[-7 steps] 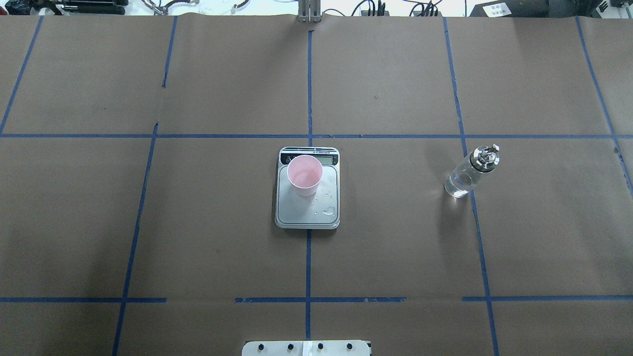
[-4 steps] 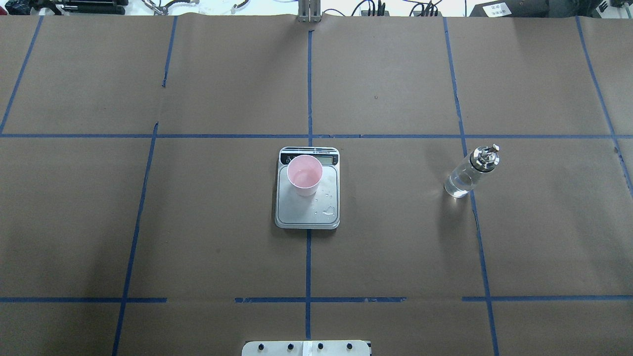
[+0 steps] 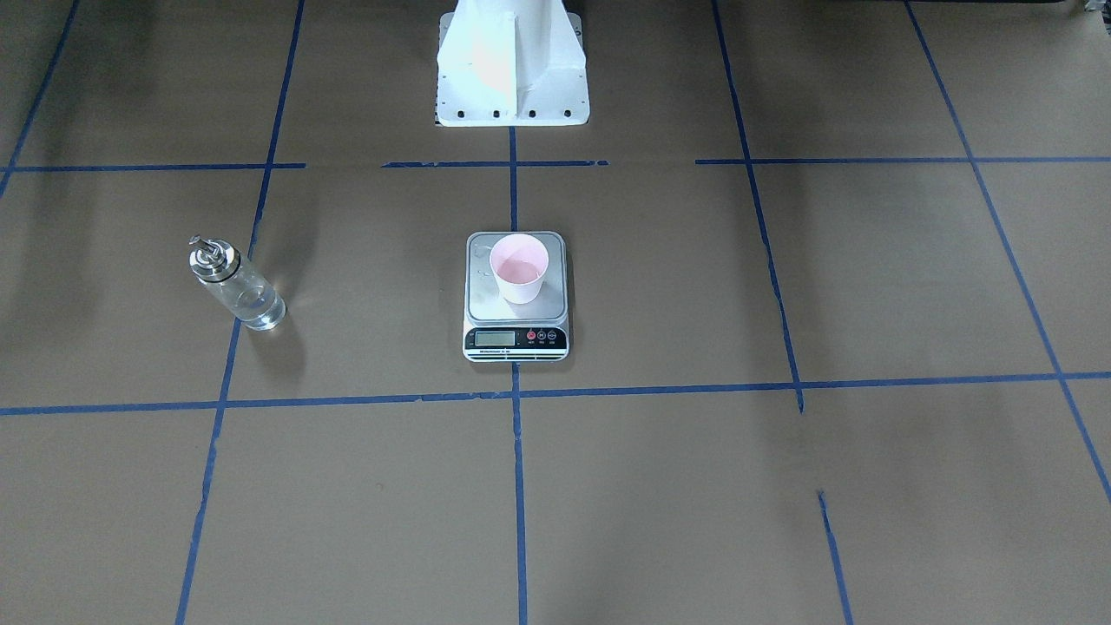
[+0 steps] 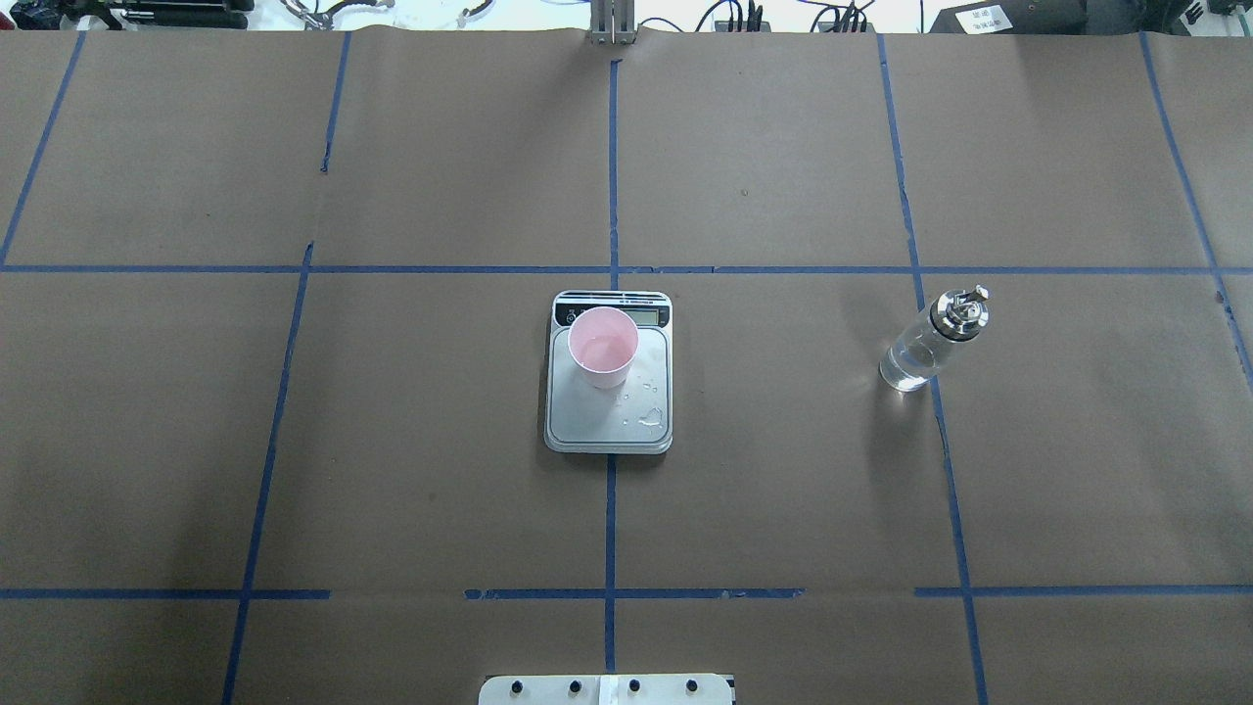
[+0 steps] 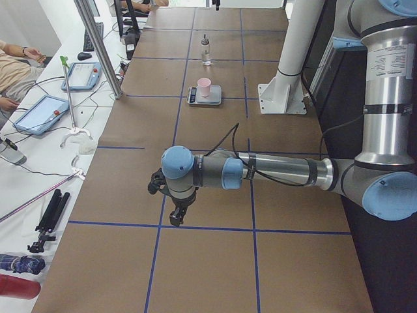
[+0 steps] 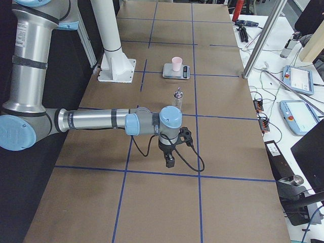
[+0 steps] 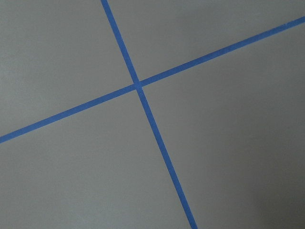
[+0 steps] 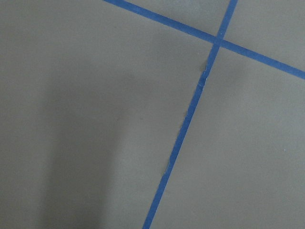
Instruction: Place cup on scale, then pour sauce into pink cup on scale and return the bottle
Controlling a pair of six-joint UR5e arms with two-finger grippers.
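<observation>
At overhead frame centre, small pale pink plastic cup point(image 4: 603, 345) sits on flat silver-topped scale point(image 4: 597, 421); clear glass metal-spouted bottle point(image 4: 925, 343) upright centre-right, well apart. Left claw point(image 5: 177, 215) and right claw point(image 6: 169, 161): opening impossible to tell. Task looks done; park arms wide of scale.

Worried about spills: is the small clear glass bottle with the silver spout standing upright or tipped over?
Upright: the small clear glass bottle stands on its base, silver spout uppermost, nothing holding it.
</observation>
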